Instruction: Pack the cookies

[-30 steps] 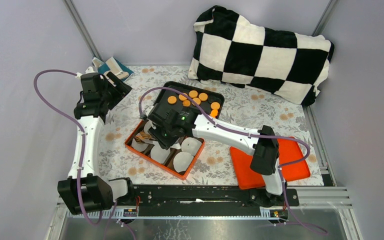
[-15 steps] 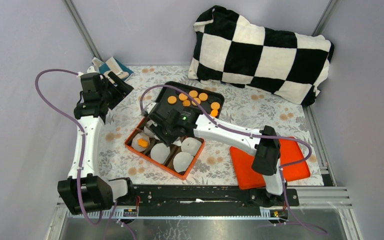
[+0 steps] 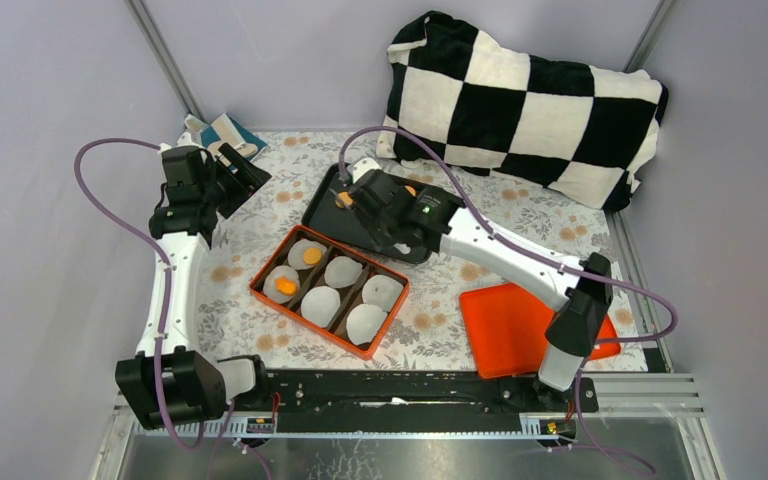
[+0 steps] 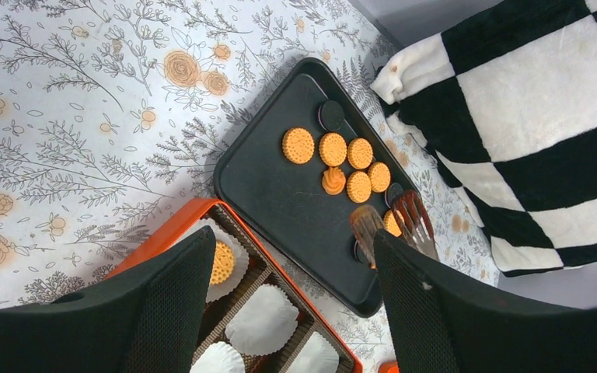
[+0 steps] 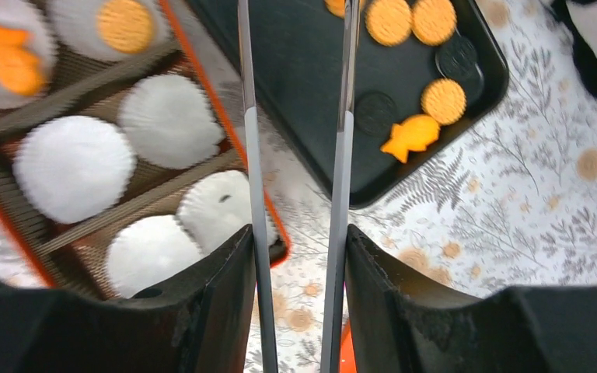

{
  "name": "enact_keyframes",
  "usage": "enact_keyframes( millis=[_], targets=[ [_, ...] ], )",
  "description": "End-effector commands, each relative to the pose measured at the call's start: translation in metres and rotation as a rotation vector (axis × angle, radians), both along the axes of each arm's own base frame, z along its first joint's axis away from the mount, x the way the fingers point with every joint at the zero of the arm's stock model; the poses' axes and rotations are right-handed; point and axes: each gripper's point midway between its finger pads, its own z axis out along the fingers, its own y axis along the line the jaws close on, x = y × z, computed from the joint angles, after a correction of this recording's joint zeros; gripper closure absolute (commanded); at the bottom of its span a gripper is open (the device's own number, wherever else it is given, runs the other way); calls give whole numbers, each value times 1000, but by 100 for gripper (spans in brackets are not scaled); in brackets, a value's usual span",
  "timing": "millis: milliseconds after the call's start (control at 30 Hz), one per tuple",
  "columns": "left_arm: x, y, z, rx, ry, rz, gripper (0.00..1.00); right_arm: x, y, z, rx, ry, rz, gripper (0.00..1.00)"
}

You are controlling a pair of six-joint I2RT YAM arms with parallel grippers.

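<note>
From above, shows the right pincer point(image 3: 346, 190) over the black tray point(image 3: 316, 214), tips apart, with cookies point(image 3: 312, 255) in two white liners point(image 3: 322, 305) of the orange box point(image 3: 308, 324) on its near side; shows the left pincer point(image 3: 246, 172) raised, well apart from the box. Through the left wrist, looks past the spread left pincer point(image 4: 291, 249) at cookies point(image 4: 346, 159) on the tray point(image 4: 229, 167) beyond it. Through the right wrist, finds both thin fingers point(image 5: 251, 155) parted and gripping nothing, a fish-shaped cookie point(image 5: 411, 134) on the tray to one side, the box to the other.
</note>
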Motion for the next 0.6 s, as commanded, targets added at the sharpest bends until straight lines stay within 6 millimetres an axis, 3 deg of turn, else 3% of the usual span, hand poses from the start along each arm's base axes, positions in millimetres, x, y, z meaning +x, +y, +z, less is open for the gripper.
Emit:
enact_keyframes(
  millis=[0,367,567],
  targets=[
    [6,0,9,-1,-51,-12,21,26,-14,-31,-56,20,-62,52],
    [3,3,7,19,-43,2,20,41,-3,-87,-101,107,-63,51],
    [4,4,5,19,-38,3,20,61,4,-110,-118,143,-70,50]
  ],
)
